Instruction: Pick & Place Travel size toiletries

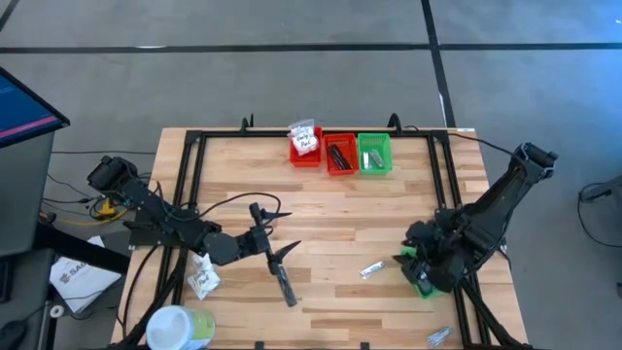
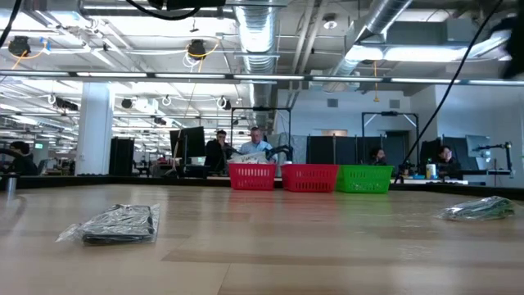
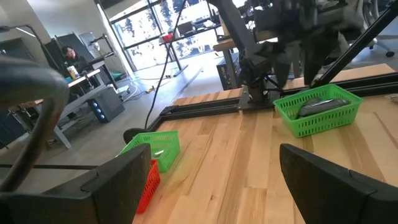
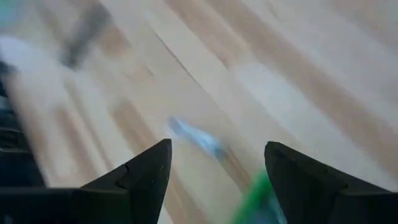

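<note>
An open-plan workshop with exposed ducts and rows of desks stretches behind a pale wooden tabletop (image 1: 340,214), where people sit at monitors in the far background. Travel-size toiletries lie scattered across the planks: a slim dark stick (image 1: 283,283) rests near the front edge just beside the left gripper (image 1: 273,244), a white crinkly packet (image 1: 203,279) lies under the left arm's forearm, a small silvery sachet (image 1: 371,269) sits toward the right, and another silvery sachet (image 1: 438,336) lies at the front right corner. At the far edge, three small bins stand touching in a row: a red bin (image 1: 305,147) holding a white packet, a second red bin (image 1: 339,154) holding dark sticks, and a green bin (image 1: 374,154) holding a pale item. A further green bin (image 1: 424,280) sits at the right, partly beneath the right arm, with a dark wrapped item inside as seen from the left wrist. The left gripper hovers well above the tabletop centre-left, its fingers (image 3: 323,177) spread wide and holding nothing. The right gripper (image 1: 420,255) hangs beside the right-hand green bin, near the silvery sachet, its fingers (image 4: 146,171) parted and empty. A round white-and-green tub (image 1: 179,327) stands at the front left corner.
</note>
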